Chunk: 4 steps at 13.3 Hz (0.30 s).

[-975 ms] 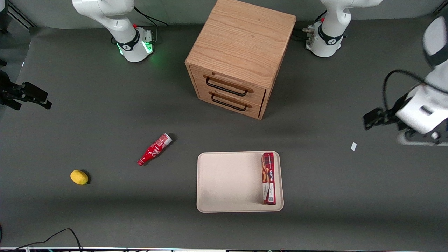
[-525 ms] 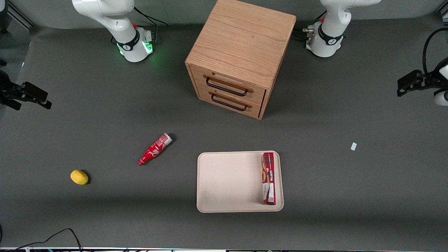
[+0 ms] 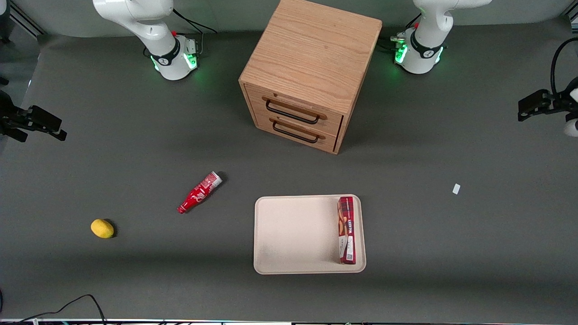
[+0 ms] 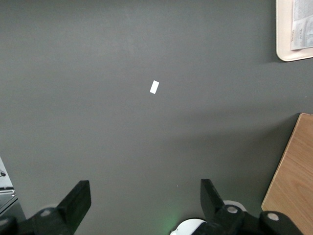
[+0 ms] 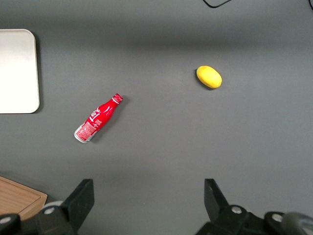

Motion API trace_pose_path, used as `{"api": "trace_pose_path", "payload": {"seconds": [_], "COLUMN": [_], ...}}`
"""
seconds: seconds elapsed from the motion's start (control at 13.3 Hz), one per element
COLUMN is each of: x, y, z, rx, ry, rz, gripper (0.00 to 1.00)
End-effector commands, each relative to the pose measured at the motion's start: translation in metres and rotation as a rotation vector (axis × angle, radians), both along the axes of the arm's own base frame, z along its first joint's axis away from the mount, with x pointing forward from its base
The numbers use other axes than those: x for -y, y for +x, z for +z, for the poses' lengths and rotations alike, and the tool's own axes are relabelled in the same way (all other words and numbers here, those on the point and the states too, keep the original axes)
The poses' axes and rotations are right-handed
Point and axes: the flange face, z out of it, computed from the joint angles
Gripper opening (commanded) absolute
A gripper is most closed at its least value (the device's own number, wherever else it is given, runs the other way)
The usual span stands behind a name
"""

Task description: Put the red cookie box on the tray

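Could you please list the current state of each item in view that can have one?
red cookie box: lying flat on the tray, along the edge toward the working arm.
tray: flat on the table, holding only the box.
tool: open, empty, high over bare table at the working arm's end.
drawer cabinet: both drawers closed.
soda bottle: on its side.
lemon: resting on the table.

Dark grey table [image 3: 135,149], wooden drawer cabinet [image 3: 311,67], green glow

A robotics lab — white arm bases [image 3: 174,58] bolted onto a grey-matted table [image 3: 135,135], cables trailing, with only staged props — a wooden drawer cabinet [image 3: 307,72], a tray, a red cookie box, a soda bottle and a lemon.
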Motion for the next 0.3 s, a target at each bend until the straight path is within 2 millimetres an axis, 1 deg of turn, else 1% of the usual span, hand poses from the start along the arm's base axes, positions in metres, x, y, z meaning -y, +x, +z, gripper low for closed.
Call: {"api": "trace_pose_path", "payload": {"seconds": [0.0,0.22], "x": [0.0000,0.0004], "y": [-0.0013,-0.0008], "z": [-0.0062,-0.0071], "rx": [-0.006,-0.007], "ry": [0.000,-0.004], "rz": [-0.020,-0.021], "gripper": [1.00,1.00]}}
